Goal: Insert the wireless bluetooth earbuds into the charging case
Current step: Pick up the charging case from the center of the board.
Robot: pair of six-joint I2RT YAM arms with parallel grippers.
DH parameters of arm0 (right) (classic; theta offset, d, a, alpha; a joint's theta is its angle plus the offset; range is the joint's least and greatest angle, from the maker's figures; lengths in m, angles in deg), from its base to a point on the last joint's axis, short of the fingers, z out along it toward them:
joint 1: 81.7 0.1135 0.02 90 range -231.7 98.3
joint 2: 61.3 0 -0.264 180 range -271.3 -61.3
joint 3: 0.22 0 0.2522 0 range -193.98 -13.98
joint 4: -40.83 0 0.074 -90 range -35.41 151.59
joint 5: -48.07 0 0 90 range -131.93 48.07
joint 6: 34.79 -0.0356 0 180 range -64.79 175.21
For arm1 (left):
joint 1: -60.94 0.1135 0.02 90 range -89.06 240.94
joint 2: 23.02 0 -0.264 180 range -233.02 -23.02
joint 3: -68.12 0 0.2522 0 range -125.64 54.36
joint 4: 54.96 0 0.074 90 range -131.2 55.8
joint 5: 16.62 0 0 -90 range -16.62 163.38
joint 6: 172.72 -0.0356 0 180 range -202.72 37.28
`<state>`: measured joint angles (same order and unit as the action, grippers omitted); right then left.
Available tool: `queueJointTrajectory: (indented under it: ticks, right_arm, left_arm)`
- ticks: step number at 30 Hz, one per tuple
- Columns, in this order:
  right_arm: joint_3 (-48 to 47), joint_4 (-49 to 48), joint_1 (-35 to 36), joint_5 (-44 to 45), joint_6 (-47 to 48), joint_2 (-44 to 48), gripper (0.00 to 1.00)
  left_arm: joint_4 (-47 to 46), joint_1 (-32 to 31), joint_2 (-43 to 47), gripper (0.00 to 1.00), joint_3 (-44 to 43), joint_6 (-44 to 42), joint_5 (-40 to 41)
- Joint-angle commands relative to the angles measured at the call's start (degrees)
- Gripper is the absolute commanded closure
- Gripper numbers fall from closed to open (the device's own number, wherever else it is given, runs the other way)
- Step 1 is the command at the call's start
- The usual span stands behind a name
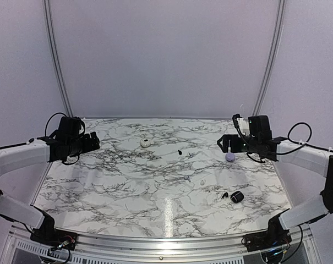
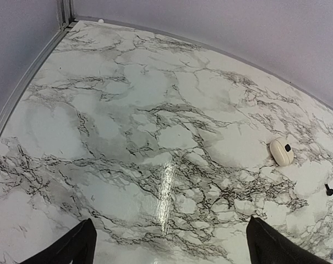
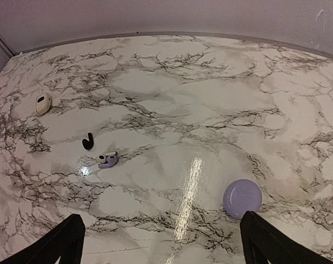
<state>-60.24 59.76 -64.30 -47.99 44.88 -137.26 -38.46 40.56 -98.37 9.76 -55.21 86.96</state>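
Note:
Three pebble-like cases lie shut on the marble table: a white case [image 1: 145, 142] [image 2: 281, 152] [image 3: 42, 103], a lilac case [image 1: 230, 157] [image 3: 242, 198] and a black case [image 1: 237, 196]. A black earbud [image 1: 180, 152] [image 3: 87, 142] [image 2: 329, 190] and a lilac earbud [image 1: 190, 155] [image 3: 108, 160] lie mid-table. A white earbud [image 1: 202, 181] lies nearer the front, and another black earbud [image 1: 225, 194] rests beside the black case. My left gripper [image 1: 94, 142] [image 2: 169, 245] hovers open at the table's left side, holding nothing. My right gripper [image 1: 223, 144] [image 3: 160, 242] hovers open just behind the lilac case, also holding nothing.
The marble tabletop [image 1: 127, 181] is bounded by a pale wall with a metal rail [image 1: 155, 117] at the back and a metal edge [image 1: 155, 239] at the front. Cables loop off both arms near the table's sides.

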Motion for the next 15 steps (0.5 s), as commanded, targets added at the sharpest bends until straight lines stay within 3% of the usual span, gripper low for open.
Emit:
queueJointTrajectory:
  ticks: [1, 8, 15]
  right_arm:
    - [-3.9, 4.3, 0.2, 3.2, -2.6, 2.2, 0.01]
    - [-8.2, 24.0, 1.1, 4.7, -8.8, 2.1, 0.01]
    - [-7.3, 37.9, 1.7, 8.0, -15.4, 8.9, 0.01]
  left_arm:
    - [-1.8, -0.3, -1.1, 0.01, -0.7, 1.0, 0.1]
    - [-4.8, -0.8, -2.8, 0.01, -0.3, 2.3, -0.8]
    - [-5.2, -0.9, -4.6, 0.01, -0.6, 3.7, -1.9]
